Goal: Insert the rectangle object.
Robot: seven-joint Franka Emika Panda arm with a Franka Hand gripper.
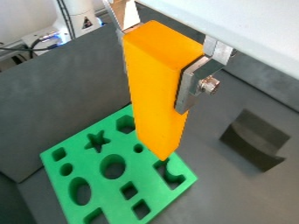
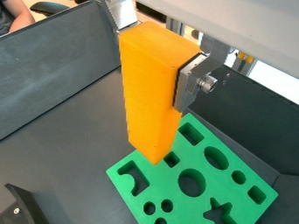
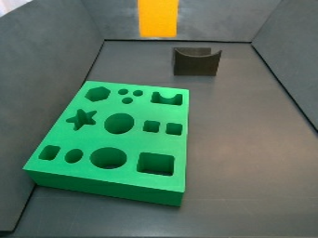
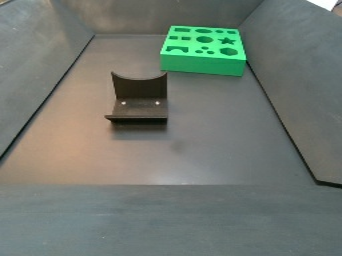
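Observation:
The orange rectangle object [image 1: 156, 87] hangs upright between my gripper's fingers in both wrist views [image 2: 149, 96]. My gripper [image 1: 158, 52] is shut on its upper part; one silver finger [image 1: 193, 83] presses its side and the other finger [image 2: 122, 13] shows behind it. The block's lower end hovers above the green board [image 1: 68, 175], which has several shaped holes [image 2: 122, 171]. In a side view only the block's lower part [image 3: 158, 17] shows, high above the floor beyond the board [image 3: 62, 139]; the gripper is out of frame there. The board also shows far back in a side view [image 4: 201, 62].
The dark fixture [image 3: 195, 60] stands on the floor apart from the board, also seen in a side view [image 4: 138, 100] and in both wrist views [image 1: 257, 138] [image 2: 17, 206]. Dark grey sloping walls [image 3: 50, 56] enclose the floor.

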